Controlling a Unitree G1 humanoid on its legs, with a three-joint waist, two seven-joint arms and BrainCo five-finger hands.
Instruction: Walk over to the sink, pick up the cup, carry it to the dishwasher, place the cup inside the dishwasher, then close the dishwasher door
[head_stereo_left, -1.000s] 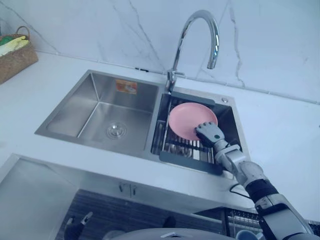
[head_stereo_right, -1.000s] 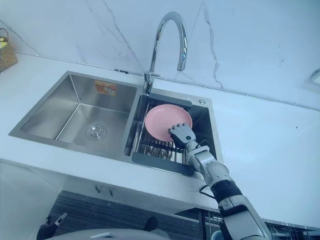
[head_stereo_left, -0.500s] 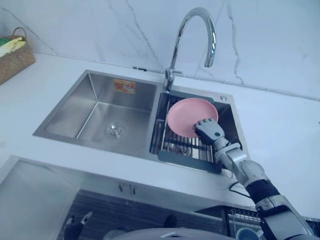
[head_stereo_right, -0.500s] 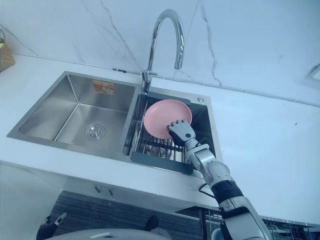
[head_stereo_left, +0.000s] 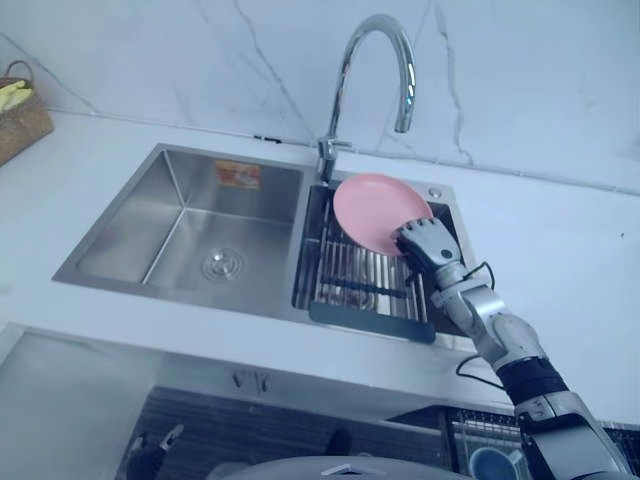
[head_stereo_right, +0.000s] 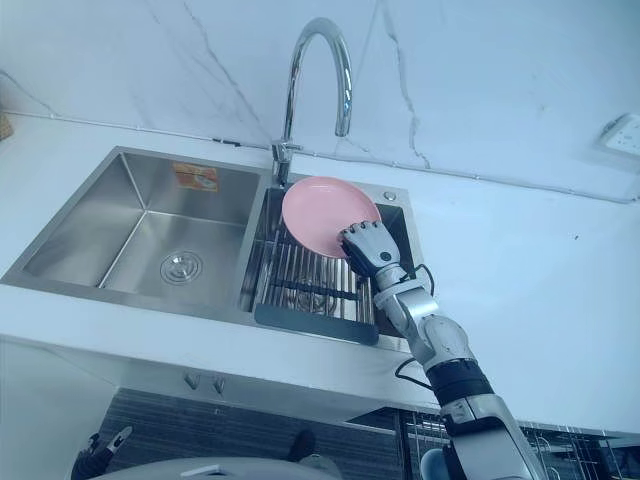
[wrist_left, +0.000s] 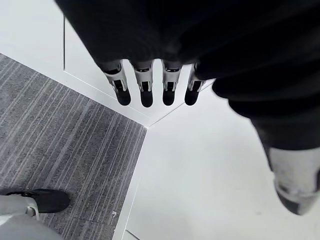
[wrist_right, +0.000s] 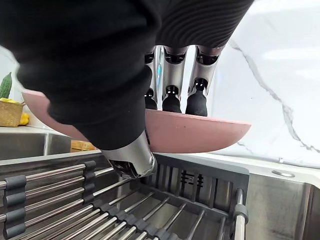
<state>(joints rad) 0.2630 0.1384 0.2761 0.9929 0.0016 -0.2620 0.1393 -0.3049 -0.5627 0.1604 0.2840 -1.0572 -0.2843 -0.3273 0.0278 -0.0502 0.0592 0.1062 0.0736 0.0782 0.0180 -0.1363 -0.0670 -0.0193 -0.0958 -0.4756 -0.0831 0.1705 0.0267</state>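
What my right hand (head_stereo_left: 428, 245) has is a pink plate (head_stereo_left: 372, 208), not a cup. It is shut on the plate's near rim, fingers (wrist_right: 172, 95) on top and thumb (wrist_right: 131, 159) underneath. The plate (wrist_right: 200, 132) hangs tilted just above the dark-framed wire rack (head_stereo_left: 360, 285) in the sink's right basin, below the faucet (head_stereo_left: 372, 70). Low beside a white cabinet front, my left hand (wrist_left: 145, 90) hangs with straight fingers and holds nothing.
The steel left basin (head_stereo_left: 190, 220) lies beside the rack. A woven basket (head_stereo_left: 20, 115) stands on the white counter at far left. Below the counter at lower right, a wire rack holds a round bluish vessel (head_stereo_left: 490, 465). My own black foot rests on grey floor.
My right hand has raised the pink plate off the rack and drawn it a little toward the faucet. The head camera has shifted slightly.
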